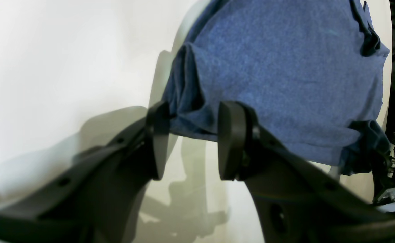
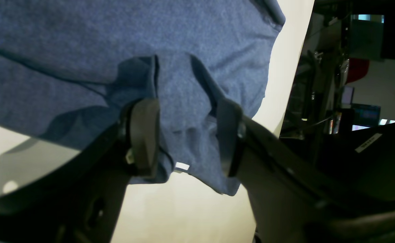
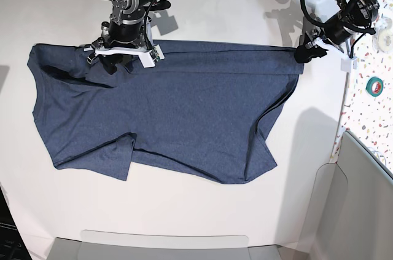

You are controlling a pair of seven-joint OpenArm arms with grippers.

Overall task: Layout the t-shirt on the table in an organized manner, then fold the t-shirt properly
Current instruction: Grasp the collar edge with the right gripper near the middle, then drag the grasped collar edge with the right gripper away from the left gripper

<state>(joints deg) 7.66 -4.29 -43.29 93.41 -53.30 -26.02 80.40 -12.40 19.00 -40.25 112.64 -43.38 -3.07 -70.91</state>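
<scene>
The navy-blue t-shirt (image 3: 166, 112) lies spread on the white table (image 3: 202, 211), plain side up, with its far edge folded into a straight band. My right gripper (image 3: 116, 62) is at the far left part of that edge. In the right wrist view the gripper (image 2: 187, 111) is open, with cloth (image 2: 184, 84) and a small white label (image 2: 182, 165) between its jaws. My left gripper (image 3: 304, 52) is at the shirt's far right corner. In the left wrist view it (image 1: 192, 114) is open, with the bunched corner (image 1: 190, 111) between its jaws.
A narrow confetti-speckled surface (image 3: 374, 118) with a teal tape roll (image 3: 375, 85) runs along the right. A small white piece (image 3: 349, 63) of my left gripper's mount shows above the table's right edge. Grey panels stand at the front (image 3: 166, 244) and at the front right (image 3: 362, 198).
</scene>
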